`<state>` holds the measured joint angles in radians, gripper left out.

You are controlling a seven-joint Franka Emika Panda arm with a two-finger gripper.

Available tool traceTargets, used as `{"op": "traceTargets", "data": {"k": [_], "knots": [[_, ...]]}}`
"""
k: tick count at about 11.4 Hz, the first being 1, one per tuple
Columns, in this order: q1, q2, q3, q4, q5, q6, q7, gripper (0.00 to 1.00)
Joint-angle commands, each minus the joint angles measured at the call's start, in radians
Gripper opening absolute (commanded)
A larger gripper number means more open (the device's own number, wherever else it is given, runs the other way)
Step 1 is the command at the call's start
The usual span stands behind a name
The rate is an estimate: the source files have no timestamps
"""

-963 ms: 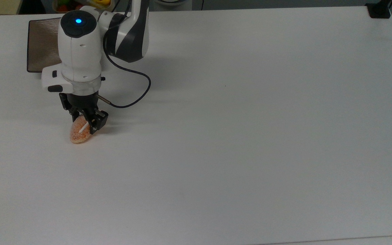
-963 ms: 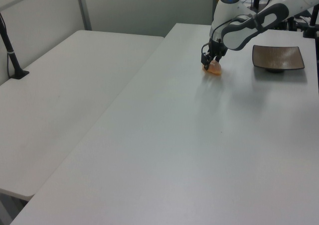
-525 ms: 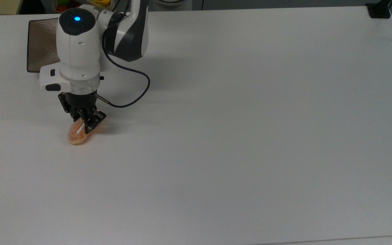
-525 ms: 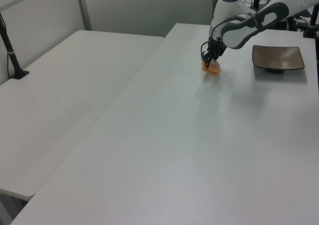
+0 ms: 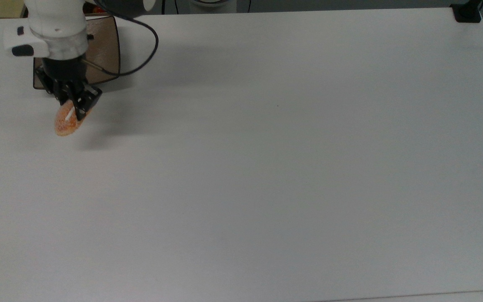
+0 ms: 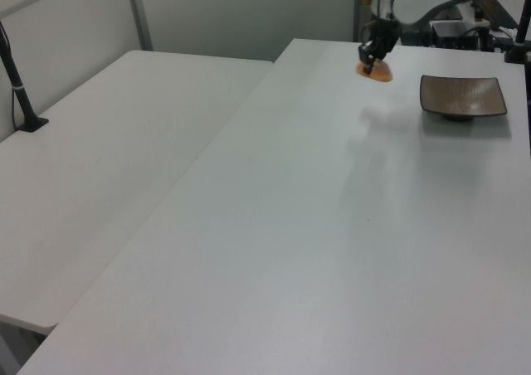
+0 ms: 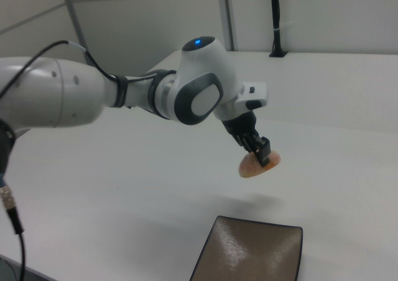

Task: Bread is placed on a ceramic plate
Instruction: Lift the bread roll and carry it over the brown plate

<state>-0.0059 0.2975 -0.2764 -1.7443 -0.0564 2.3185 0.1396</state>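
One small oval bread (image 5: 67, 122), orange-brown with a speckled crust and a white stripe along its top, is pinched between the two black fingers of the end effector (image 5: 75, 108). In the right view the bread (image 7: 260, 164) hangs clear of the white desk (image 7: 348, 188), with a faint shadow on the surface below it. The end effector (image 7: 257, 152) grips it from above, its fingers pressed against the bun's upper part, and the bun tilts down away from them.

The ceramic plate (image 5: 106, 54) is a square, glossy brown dish with a thin dark rim. In the top view it lies near the desk's upper left corner, partly covered by the arm's white wrist, and the bread sits just below the plate's lower edge as the top view shows it. In the left view the bread (image 6: 376, 70) is to the left of the plate (image 6: 463, 95), near it and apart from it. In the right view the plate (image 7: 252, 253) lies at the bottom edge, in front of the held bun.

A black cable (image 5: 147, 46) loops from the wrist across the plate's corner. The desk (image 5: 292, 159) is plain white.
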Motion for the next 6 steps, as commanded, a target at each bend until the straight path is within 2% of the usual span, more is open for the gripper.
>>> {"op": "traceTargets", "data": {"k": [1,2,4,6], "knots": [[-0.035,-0.167,-0.027,-0.133,-0.008,-0.126,-0.213,0.36],[-0.04,-0.197,-0.05,-0.15,-0.008,-0.183,-0.282,0.36],[-0.092,-0.25,-0.061,-0.228,-0.008,-0.214,-0.36,0.36],[-0.109,-0.244,-0.067,-0.283,-0.008,-0.222,-0.405,0.36]]}}
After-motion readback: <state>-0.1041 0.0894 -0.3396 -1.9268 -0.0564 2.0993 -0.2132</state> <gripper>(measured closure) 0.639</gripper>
